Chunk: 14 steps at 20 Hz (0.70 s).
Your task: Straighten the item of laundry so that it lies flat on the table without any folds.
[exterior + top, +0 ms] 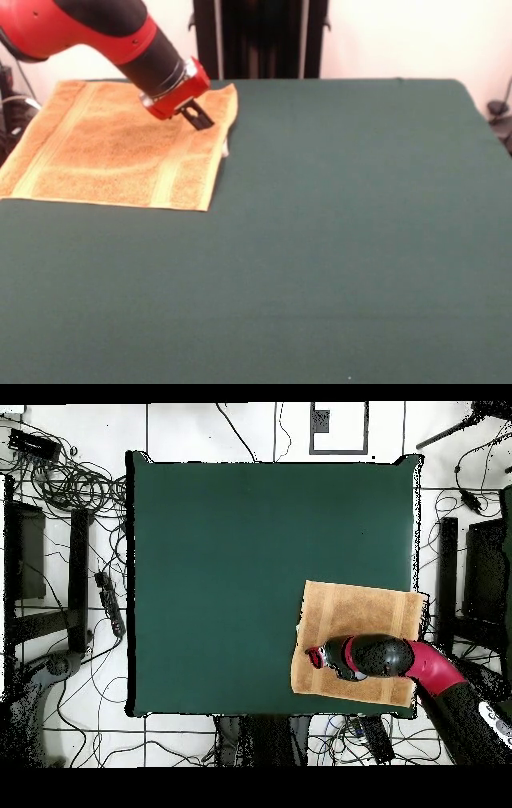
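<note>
Dark green felt-like table (336,256) fills the foreground of the front view; one small square orange-tan terry towel (104,156) lies spread near its far left corner, two paler bands visible. One red-and-black arm's gripper (198,118) angles down by the towel's right edge (probably to tug out a remaining fold); its fingers are closed. Overhead view: one towel (360,606), apparently flat, one gripper (316,656) above it.

Dark green desk (344,240), and the orange-tan towel (104,156) lies spread flat at one corner, tag edge inward.
</note>
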Each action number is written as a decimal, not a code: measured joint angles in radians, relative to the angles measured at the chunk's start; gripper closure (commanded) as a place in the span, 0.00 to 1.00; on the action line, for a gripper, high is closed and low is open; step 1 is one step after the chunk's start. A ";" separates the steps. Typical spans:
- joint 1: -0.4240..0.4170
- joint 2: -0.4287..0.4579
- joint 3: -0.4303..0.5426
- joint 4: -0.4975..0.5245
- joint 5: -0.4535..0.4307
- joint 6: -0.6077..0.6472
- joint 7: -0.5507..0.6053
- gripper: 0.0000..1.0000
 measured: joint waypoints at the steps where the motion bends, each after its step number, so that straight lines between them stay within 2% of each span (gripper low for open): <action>1: 0.000 0.000 0.000 0.000 0.000 0.000 0.000 1.00; 14: 0.038 -0.024 -0.013 0.002 -0.014 -0.008 0.000 1.00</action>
